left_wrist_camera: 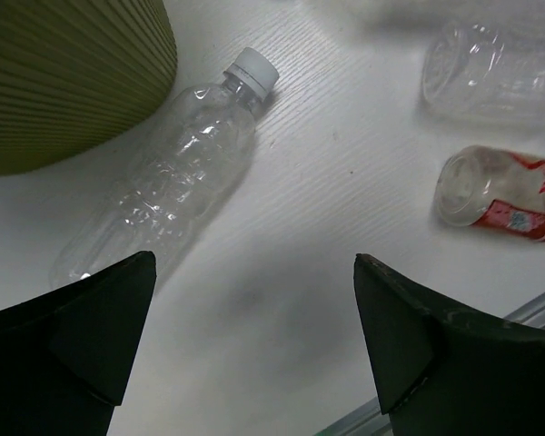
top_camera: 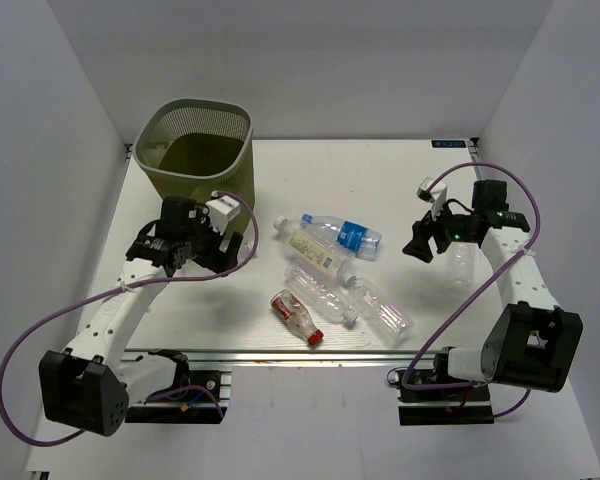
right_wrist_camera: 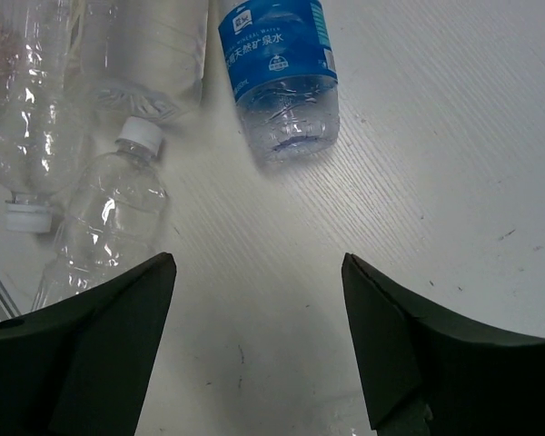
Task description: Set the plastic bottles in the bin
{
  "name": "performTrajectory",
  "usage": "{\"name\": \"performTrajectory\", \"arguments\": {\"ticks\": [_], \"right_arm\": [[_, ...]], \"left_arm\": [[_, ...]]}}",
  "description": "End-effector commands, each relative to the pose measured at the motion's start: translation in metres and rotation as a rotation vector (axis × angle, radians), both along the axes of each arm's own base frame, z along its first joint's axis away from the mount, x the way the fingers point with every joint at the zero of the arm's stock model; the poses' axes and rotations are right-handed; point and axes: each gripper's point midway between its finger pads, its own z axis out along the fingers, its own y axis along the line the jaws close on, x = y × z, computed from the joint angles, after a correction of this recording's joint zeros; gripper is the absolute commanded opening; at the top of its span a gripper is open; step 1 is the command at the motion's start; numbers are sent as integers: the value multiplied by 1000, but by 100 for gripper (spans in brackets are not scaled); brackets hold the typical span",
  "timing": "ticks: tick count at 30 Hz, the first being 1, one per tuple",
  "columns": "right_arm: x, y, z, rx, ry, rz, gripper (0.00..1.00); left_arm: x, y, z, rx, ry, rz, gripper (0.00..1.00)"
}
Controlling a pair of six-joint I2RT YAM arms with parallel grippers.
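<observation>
Left gripper (left_wrist_camera: 254,263) is spread wide, nothing gripped, hung over a plain bottle (left_wrist_camera: 163,191) that's lying just beside the bin (left_wrist_camera: 73,73). Right gripper (right_wrist_camera: 256,259) is also gaping, nothing held, near the blue-labelled bottle (right_wrist_camera: 282,64). Remaining bottles (top_camera: 325,295) are scattered mid-table (top_camera: 400,180).

The only legible print is on the blue bottle (right_wrist_camera: 277,68). In the right wrist view its blue band carries a small square logo in white, a thin line of Latin letters that seems to end in "Water", and below that a bolder row of Chinese characters, apparently 饮用天然矿泉水. The cream bottle (top_camera: 315,250), just beside the blue bottle, has dark print too small to read. The red bottle (left_wrist_camera: 504,195), nearer the arms than the blue bottle, shows a small pale mark, illegible. Beyond the blue bottle, a blue sticker (top_camera: 453,144) on the table's (top_camera: 400,190) far edge has unreadable white lettering.
</observation>
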Motion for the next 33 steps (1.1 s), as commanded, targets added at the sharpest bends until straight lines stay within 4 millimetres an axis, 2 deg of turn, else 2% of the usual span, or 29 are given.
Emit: {"name": "performTrajectory", "arguments": {"ticks": [1,5,14,17,18,23,24,25,30,33], "right_arm": [[5,-1,17,-7,-88,68,80],[6,-3,13,-1,-68,73,81],[4,-6,-3,34,-2,59,81],[3,-6,-2,45,3,59,81],[0,-6,-3,47,12,58,81],[-6,-7,-6,59,26,52,81],[-10,-6,-8,60,34,53,81],[-10,-6,-8,62,34,51,81],[-18,-5,-11,70,39,50,81],[-19,-6,-9,77,37,47,81]], "left_arm": [[11,3,11,125,-111,-141,100],[28,20,2,250,-183,-123,100],[25,39,-57,378,-145,-121,100],[36,48,-63,423,-176,-70,100],[39,44,-65,418,-194,-75,100],[51,61,-76,514,-232,7,98],[50,60,-81,523,-228,2,98],[55,59,-76,525,-255,-2,98],[45,50,-112,520,-176,-49,97],[38,46,-125,484,-121,-36,89]]}}
